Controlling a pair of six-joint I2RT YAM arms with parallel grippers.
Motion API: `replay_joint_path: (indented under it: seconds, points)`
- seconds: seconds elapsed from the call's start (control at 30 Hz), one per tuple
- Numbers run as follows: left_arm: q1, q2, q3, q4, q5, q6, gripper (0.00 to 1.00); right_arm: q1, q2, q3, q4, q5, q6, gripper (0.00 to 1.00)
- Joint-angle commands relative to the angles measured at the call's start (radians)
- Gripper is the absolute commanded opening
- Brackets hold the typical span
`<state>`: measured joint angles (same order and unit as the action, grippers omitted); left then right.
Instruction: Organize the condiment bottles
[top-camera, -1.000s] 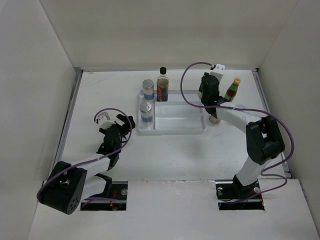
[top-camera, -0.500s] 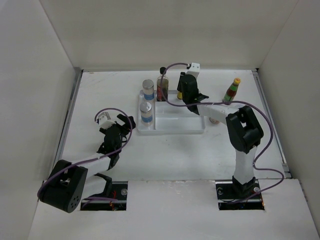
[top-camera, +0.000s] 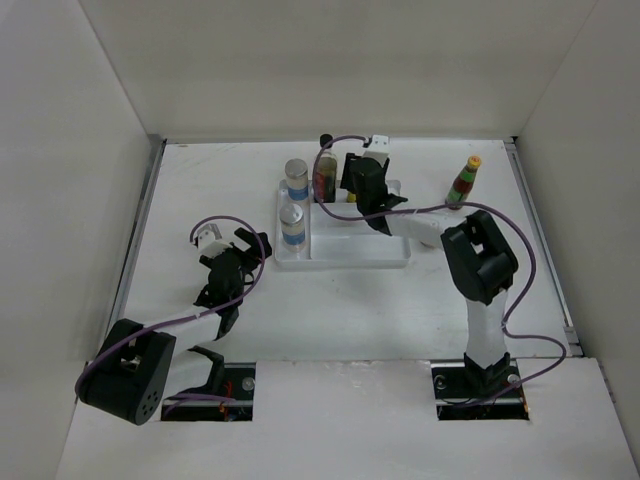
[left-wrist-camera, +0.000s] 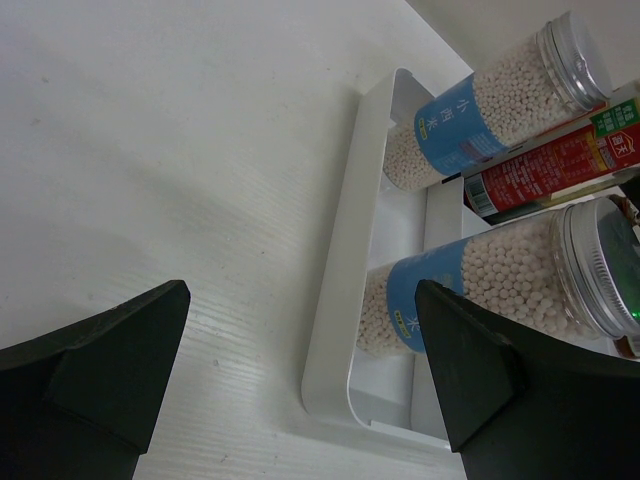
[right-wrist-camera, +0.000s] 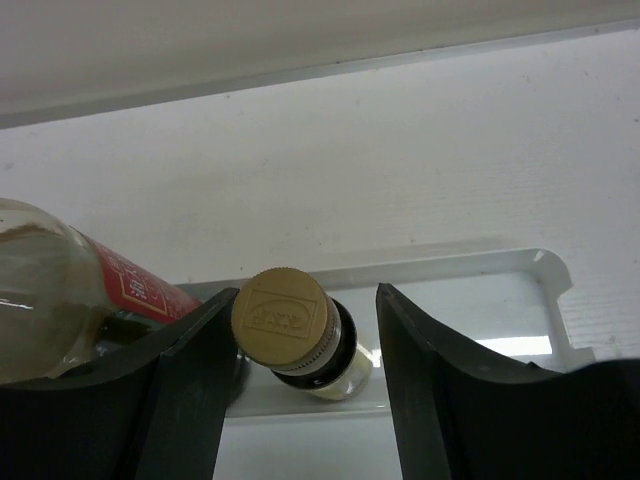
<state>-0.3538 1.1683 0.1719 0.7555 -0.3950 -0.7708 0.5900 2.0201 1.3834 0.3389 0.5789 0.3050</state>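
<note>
The white table (top-camera: 200, 200) filled the overhead view, and toward 12 o'clock on it lay the white divided tray (top-camera: 350, 245).

The left gripper (left-wrist-camera: 302, 295) sat at 8 o'clock from the tray, its jaws spread wide with nothing between them. The right gripper (right-wrist-camera: 308, 292) hung over the tray's 12 o'clock edge, jaws apart.

The tall dark bottle (top-camera: 325, 178) stood at the 11 o'clock corner of the tray's wide compartment. We saw its black cap only from above, and its red label best from the left wrist.

In the narrow 9 o'clock compartment stood the far jar (top-camera: 296, 180) and, at 6 o'clock from it, the near jar (top-camera: 291, 225). Overhead they showed grey lids and blue bands. The left wrist view alone showed the white beads inside.

The yellow-capped bottle (top-camera: 462, 182) stood on the table at 2 o'clock from the tray, and only the overhead view showed it.

The small yellow bottle (right-wrist-camera: 290, 318) was mostly hidden from above by the right gripper. The right wrist view showed it in the tray, just at 3 o'clock of the dark bottle. It sat between the fingers (right-wrist-camera: 190, 400), unclamped, with a sliver of gap on one side.
</note>
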Motion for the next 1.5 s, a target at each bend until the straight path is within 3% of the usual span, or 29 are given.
replay_joint_path:
  seconds: [0.0, 0.27, 0.47, 0.7, 0.97, 1.1, 1.23, 1.27, 1.4, 1.47]
  points:
    - [-0.001, -0.004, 0.038, 0.045, 0.007, -0.008, 1.00, 0.004, -0.095, -0.012, 0.055, -0.004, 0.008, 0.65]
    - [0.000, -0.012, 0.035, 0.045, 0.007, -0.008, 1.00, -0.077, -0.317, -0.162, 0.060, 0.006, 0.008, 0.82]
    - [0.002, -0.010, 0.035, 0.045, 0.007, -0.008, 1.00, -0.310, -0.471, -0.238, 0.042, 0.030, -0.012, 0.91]
    - [0.002, -0.006, 0.037, 0.045, 0.007, -0.008, 1.00, -0.517, -0.394, -0.109, -0.170, 0.047, -0.061, 0.98]
    - [-0.003, 0.004, 0.038, 0.048, 0.008, -0.010, 1.00, -0.534, -0.328, -0.112, -0.186, 0.006, -0.064, 0.96]
    - [-0.003, 0.008, 0.040, 0.050, 0.016, -0.013, 1.00, -0.534, -0.275, -0.090, -0.182, -0.005, -0.063, 0.89]
    - [-0.003, 0.010, 0.040, 0.050, 0.016, -0.013, 1.00, -0.534, -0.227, -0.069, -0.178, -0.019, -0.063, 0.74]
    - [-0.003, 0.011, 0.041, 0.050, 0.016, -0.013, 1.00, -0.534, -0.216, -0.064, -0.181, -0.022, -0.064, 0.68]
    - [-0.003, 0.016, 0.043, 0.050, 0.016, -0.015, 1.00, -0.520, -0.227, -0.075, -0.152, 0.009, -0.073, 0.28]
    - [-0.003, 0.016, 0.043, 0.051, 0.016, -0.015, 1.00, -0.505, -0.264, -0.095, -0.098, 0.044, -0.093, 0.21]
